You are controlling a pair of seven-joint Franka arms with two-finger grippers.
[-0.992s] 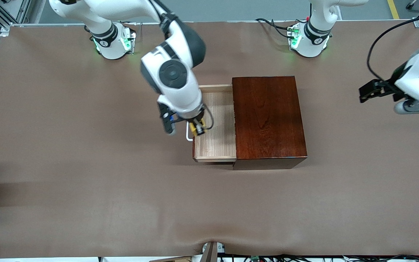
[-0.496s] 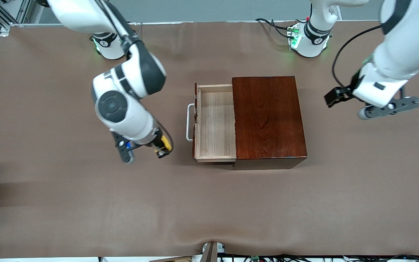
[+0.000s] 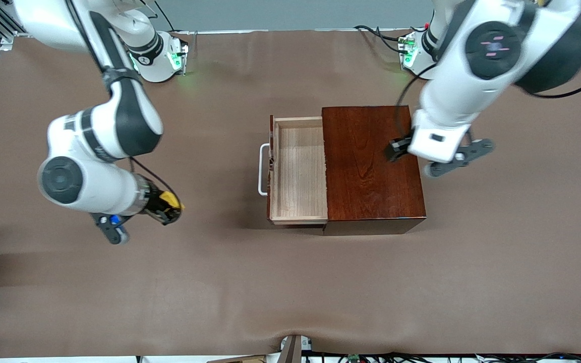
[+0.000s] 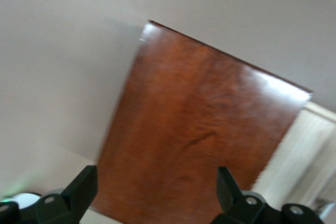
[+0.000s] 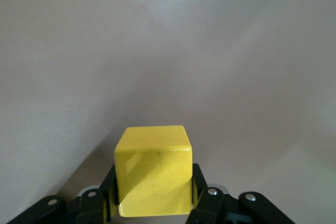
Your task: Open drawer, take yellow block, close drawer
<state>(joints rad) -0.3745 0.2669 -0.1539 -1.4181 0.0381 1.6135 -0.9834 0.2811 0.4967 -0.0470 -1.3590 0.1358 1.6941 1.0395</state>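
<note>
- my right claw [image 3: 172,207], clamped on the yellow block [image 5: 153,170], hangs over the bench [image 3: 290,282] off the drawer [image 3: 298,171] handle's end; a loosened pinch drops it.
- my left claw [image 4: 152,195], fingers apart over the wooden box [image 3: 371,161], could bump it.

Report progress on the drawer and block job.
Done: the drawer stands pulled out and empty. In hand: the right gripper holds the yellow block over bare table toward the right arm's end. The left gripper is open over the wooden box. Left: closing the drawer.
</note>
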